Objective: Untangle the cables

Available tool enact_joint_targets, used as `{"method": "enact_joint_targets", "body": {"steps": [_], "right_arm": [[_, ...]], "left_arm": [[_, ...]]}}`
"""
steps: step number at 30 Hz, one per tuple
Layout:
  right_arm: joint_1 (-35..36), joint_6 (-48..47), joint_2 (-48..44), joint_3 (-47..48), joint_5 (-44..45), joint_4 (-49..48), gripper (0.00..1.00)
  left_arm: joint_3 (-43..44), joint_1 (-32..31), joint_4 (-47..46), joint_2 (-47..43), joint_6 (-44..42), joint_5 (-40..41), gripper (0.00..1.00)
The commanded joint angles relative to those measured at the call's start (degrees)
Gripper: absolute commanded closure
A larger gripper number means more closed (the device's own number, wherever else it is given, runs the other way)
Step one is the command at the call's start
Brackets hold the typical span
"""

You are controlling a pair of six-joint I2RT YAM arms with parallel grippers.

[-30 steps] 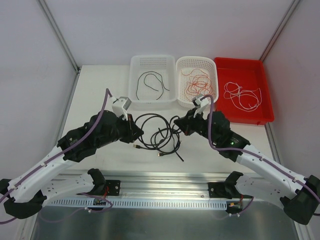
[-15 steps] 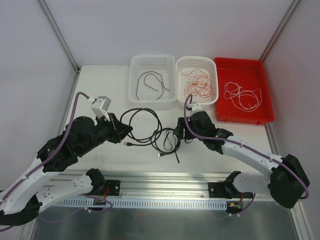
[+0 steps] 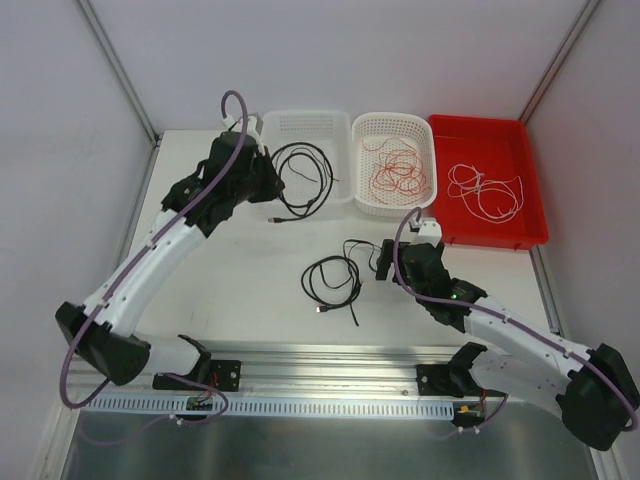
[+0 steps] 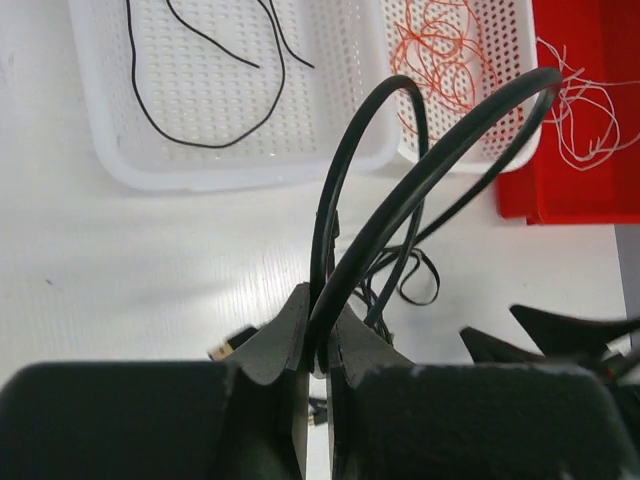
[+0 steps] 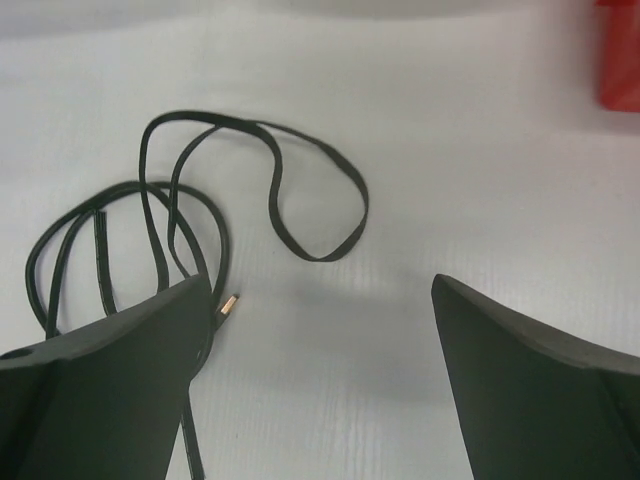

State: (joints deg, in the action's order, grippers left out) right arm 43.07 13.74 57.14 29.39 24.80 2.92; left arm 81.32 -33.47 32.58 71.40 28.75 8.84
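Changed vs 1 s ago: had 1 black knot in front of the left white perforated basket (image 3: 305, 122), both grippers on it. Now split in 2. Hauled the thick black rubber cable (image 3: 305, 172) up to the basket's front edge with the left gripper (image 4: 318, 335), clenched on 2 strands of it; plug end dangling just in front of basket. Left the second black cable (image 3: 335, 280) flat on the white table (image 3: 250, 270), well in front of basket, slightly right. No strand visible bridging the 2. Pulled the right gripper (image 5: 320, 330) back just right of that cable, jaws spread, holding nothing. Already 1 thin black wire (image 4: 140, 100) inside basket. Reads as black tangle undone. Next, probably: drop held cable into basket, then fetch the other.
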Motion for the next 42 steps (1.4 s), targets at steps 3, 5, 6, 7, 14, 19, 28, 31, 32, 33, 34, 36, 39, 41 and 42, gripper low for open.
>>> {"method": "enact_joint_targets", "body": {"steps": [3, 5, 6, 7, 14, 19, 28, 31, 32, 33, 34, 36, 39, 41, 42], "right_arm": [[-0.27, 0.32, -8.52, -2.84, 8.60, -1.25, 0.03], [-0.35, 0.50, -9.85, -3.46, 8.60, -1.42, 0.03], [-0.35, 0.50, -10.90, -3.63, 8.69, -1.25, 0.03], [-0.35, 0.41, -11.35, -3.72, 8.78, -1.25, 0.03], [-0.44, 0.33, -13.99, -4.16, 8.16, -0.81, 0.03], [-0.35, -0.20, -13.64, -4.16, 6.93, -0.90, 0.03], [-0.44, -0.38, -12.32, -3.72, 6.58, -0.28, 0.03], [-0.44, -0.29, -12.85, -3.29, 6.93, 0.68, 0.03], [-0.36, -0.38, -13.02, -3.20, 7.02, 1.21, 0.03], [-0.35, -0.38, -13.28, -3.11, 7.19, 1.56, 0.03], [-0.44, -0.29, -13.90, -2.85, 7.20, 1.91, 0.03], [-0.44, -0.11, -14.51, -2.84, 7.28, 3.06, 0.03], [-0.44, 0.50, -16.01, -2.49, 6.85, 4.90, 0.03], [-0.44, 0.68, -17.41, -2.23, 6.06, 6.48, 0.03], [-0.36, 0.68, -17.77, -2.05, 5.27, 7.10, 0.02]], "left_arm": [[12.86, 8.50, -7.87, 12.34, 0.94, -10.75, 1.00], [16.40, 11.76, -8.75, 18.93, 3.41, -13.58, 1.00], [20.33, 12.63, -9.02, 21.13, 4.02, -14.20, 1.00], [22.37, 13.43, -9.28, 25.59, 4.73, -14.55, 1.00], [38.72, 19.67, -10.25, 44.86, 11.58, -22.28, 1.00], [46.65, 21.08, -12.27, 54.36, 13.79, -26.33, 0.68], [32.78, 21.52, -13.24, 44.91, 9.66, -23.96, 0.01], [26.19, 21.35, -13.24, 38.85, 8.08, -23.96, 0.01], [24.43, 20.91, -13.24, 37.25, 7.46, -24.31, 0.01], [20.93, 20.56, -13.24, 35.58, 6.24, -24.22, 0.01], [18.98, 20.03, -13.24, 32.26, 5.62, -23.87, 0.01], [13.45, 17.66, -13.24, 28.99, 3.17, -22.74, 0.01], [6.24, 12.15, -13.24, 22.93, 0.00, -19.14, 0.01], [1.16, 8.97, -13.15, 18.88, -1.15, -16.59, 0.02], [-0.36, 7.13, -13.15, 17.65, -1.42, -15.62, 0.02]]}}
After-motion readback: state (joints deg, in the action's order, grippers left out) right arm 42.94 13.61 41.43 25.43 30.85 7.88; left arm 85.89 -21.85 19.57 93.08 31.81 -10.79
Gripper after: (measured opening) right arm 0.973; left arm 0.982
